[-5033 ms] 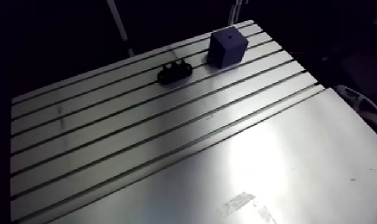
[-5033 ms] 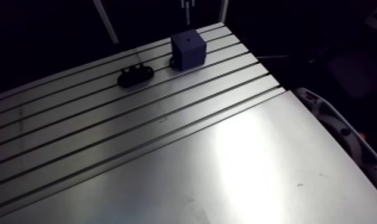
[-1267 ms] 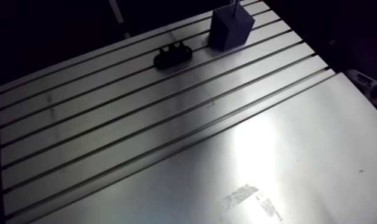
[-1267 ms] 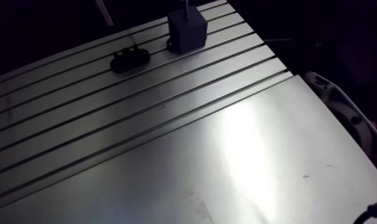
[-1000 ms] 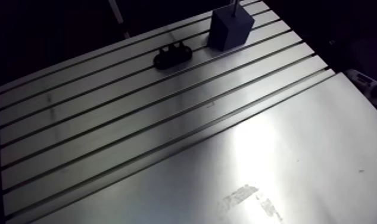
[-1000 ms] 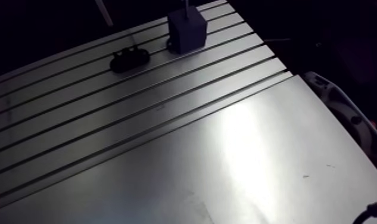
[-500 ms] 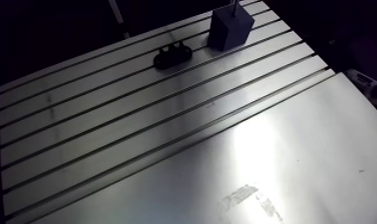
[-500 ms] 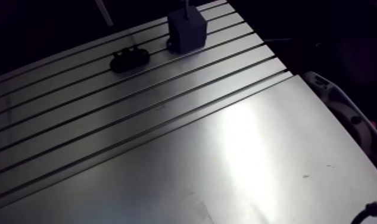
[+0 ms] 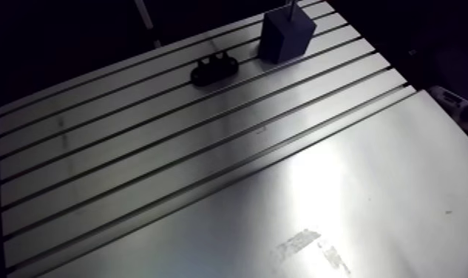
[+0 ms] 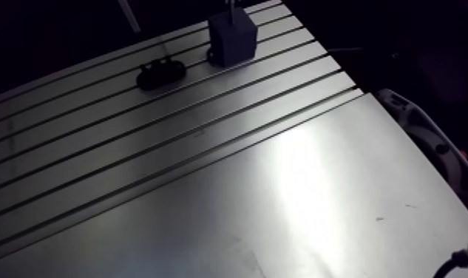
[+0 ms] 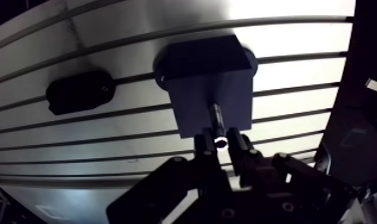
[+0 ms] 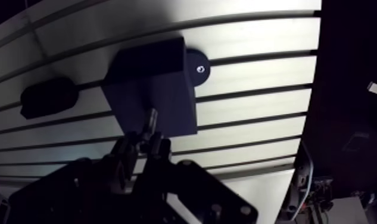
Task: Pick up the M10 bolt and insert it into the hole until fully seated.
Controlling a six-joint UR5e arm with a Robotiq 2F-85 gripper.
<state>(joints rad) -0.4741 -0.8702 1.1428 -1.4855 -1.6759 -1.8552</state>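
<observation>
**A:** What lies on the table?

**B:** A slotted metal table (image 9: 207, 170) carries two things at its far end. The one to steer by is a dark blue block (image 9: 285, 37), a squat upright box. A low black holder (image 9: 214, 69) lies beside the block, on the same run of slots, with a clear strip of bare metal between the two.

**A:** Where is the bolt?

**B:** Right above the block. The bolt (image 11: 217, 119) stands upright, and its lower end meets the middle of the block's top face. Most of its shaft shows above that face, so it is not fully seated. The bolt itself hides the hole. In the arm view the bolt is only a thin pale line rising from the block's top.

**A:** And the gripper?

**B:** The gripper (image 11: 220, 143) hangs straight over the block. Its two dark fingers (image 11: 202, 148) are drawn in close and pinch the bolt's upper end, one on each side. The bolt's round end catches the light and shows as a small bright disc between them.

**A:** Anything else at the block?

**B:** A round black foot (image 12: 198, 67) with a small screw in it sticks out from under one side of the block, the side away from the holder. It lies flat on the table.
</observation>
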